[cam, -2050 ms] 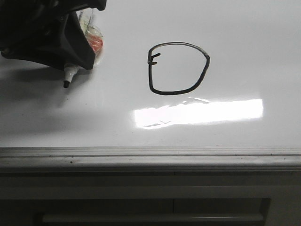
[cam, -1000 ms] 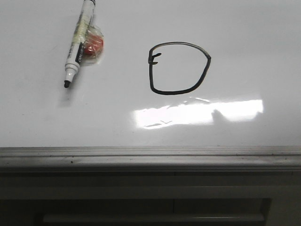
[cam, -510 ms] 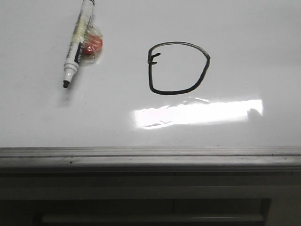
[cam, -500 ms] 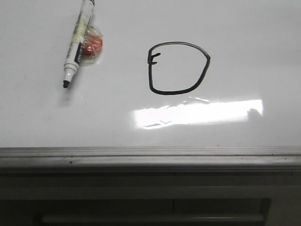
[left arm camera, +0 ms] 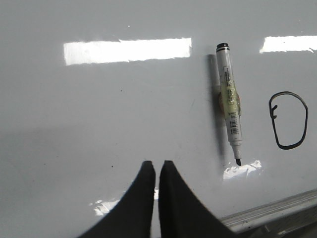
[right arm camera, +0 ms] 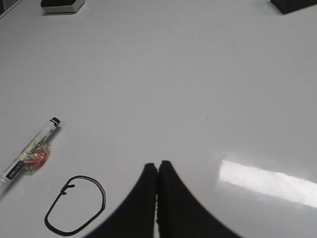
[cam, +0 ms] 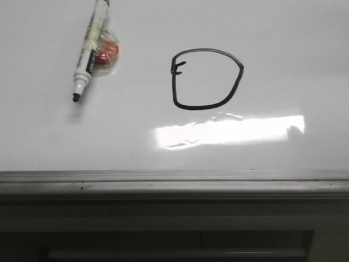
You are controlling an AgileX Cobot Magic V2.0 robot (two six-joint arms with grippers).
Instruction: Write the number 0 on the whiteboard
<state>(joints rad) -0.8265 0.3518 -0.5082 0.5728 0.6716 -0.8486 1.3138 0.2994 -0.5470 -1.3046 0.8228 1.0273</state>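
The number 0 point(cam: 199, 108) is a black D-like loop on the whiteboard point(cam: 283, 54), near the middle of the front view. It also shows in the left wrist view point(left arm camera: 306, 119) and the right wrist view point(right arm camera: 104, 201). A white marker point(cam: 89, 52) with its black tip bare lies loose on the board left of the loop, with a red taped lump point(cam: 107, 52) against it. My left gripper point(left arm camera: 156, 163) is shut and empty, away from the marker point(left arm camera: 229, 106). My right gripper point(right arm camera: 158, 164) is shut and empty, beside the loop. Neither gripper shows in the front view.
A grey metal rail point(cam: 174, 180) runs along the board's near edge, with a grey cabinet front point(cam: 174, 240) below. At the board's far side are a white-and-black block point(right arm camera: 62, 5) and a dark object point(right arm camera: 294, 5). Bright glare point(cam: 229, 131) lies below the loop.
Earlier my left gripper was over the marker in the front view. It has since left that view and the marker lies free. A small shadow in the glare slid right.
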